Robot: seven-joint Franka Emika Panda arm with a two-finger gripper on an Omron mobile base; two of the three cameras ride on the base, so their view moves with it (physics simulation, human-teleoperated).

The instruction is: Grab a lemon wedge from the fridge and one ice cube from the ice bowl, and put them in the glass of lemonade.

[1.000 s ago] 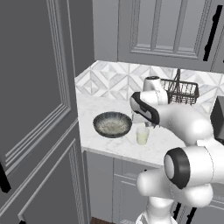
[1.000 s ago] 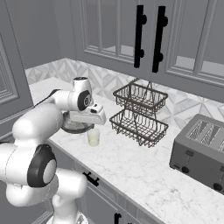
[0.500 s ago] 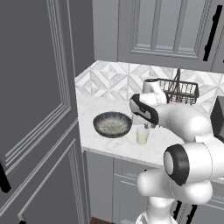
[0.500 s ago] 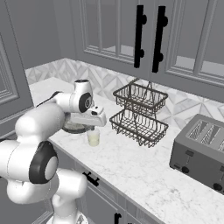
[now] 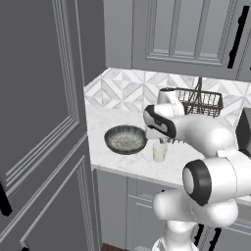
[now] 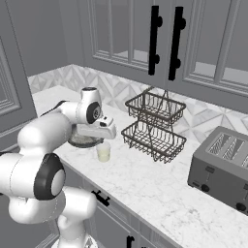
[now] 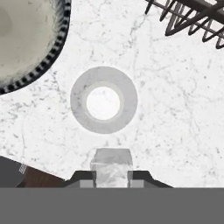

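Note:
The glass of lemonade (image 7: 104, 99) stands on the white marble counter, seen from straight above as a pale ring in the hand view. My gripper (image 7: 111, 176) hangs just above it, shut on a clear ice cube (image 7: 111, 166) that sits between the two finger tips. From the left base the glass (image 5: 160, 151) is right below the hand (image 5: 164, 139), beside the ice bowl (image 5: 125, 139). From the right base the glass (image 6: 103, 152) stands under the gripper (image 6: 104, 137), with the ice bowl (image 6: 80, 142) partly hidden behind the arm. The lemon wedge and the fridge are out of view.
A two-tier black wire basket (image 6: 155, 126) stands right of the glass, and its edge reaches into the hand view's upper right (image 7: 192, 17). A grey toaster (image 6: 224, 169) sits further right. A tall dark panelled door (image 5: 44, 122) borders the counter's left end.
The hand has shifted slightly over the glass. The ice cube stays gripped; the glass and bowl have not moved.

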